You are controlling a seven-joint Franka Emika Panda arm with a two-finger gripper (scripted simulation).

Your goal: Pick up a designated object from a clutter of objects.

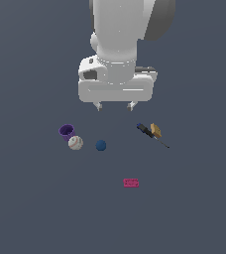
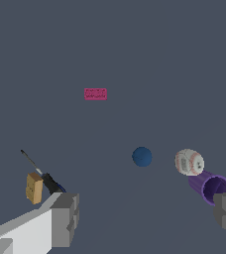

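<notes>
The magenta brick (image 1: 131,183) (image 2: 95,94) lies flat on the grey floor, alone and nearest the front in the exterior view. My gripper (image 1: 115,105) (image 2: 147,218) hangs open high above the floor, well behind the brick, with nothing between its fingers (image 2: 65,218). The rest of the clutter lies in a row below it: a purple cup (image 1: 67,131) (image 2: 210,186) standing upright, a whitish ball (image 1: 76,143) (image 2: 189,162) touching the cup, a dark blue ball (image 1: 101,145) (image 2: 141,157), and a dark thin tool (image 1: 152,135) (image 2: 39,171) with a tan block (image 1: 156,130) (image 2: 34,187).
Plain grey floor (image 1: 194,208) runs around all the objects. The cup and the two balls sit on the exterior view's left, the tool on its right. The brick lies apart from all of them.
</notes>
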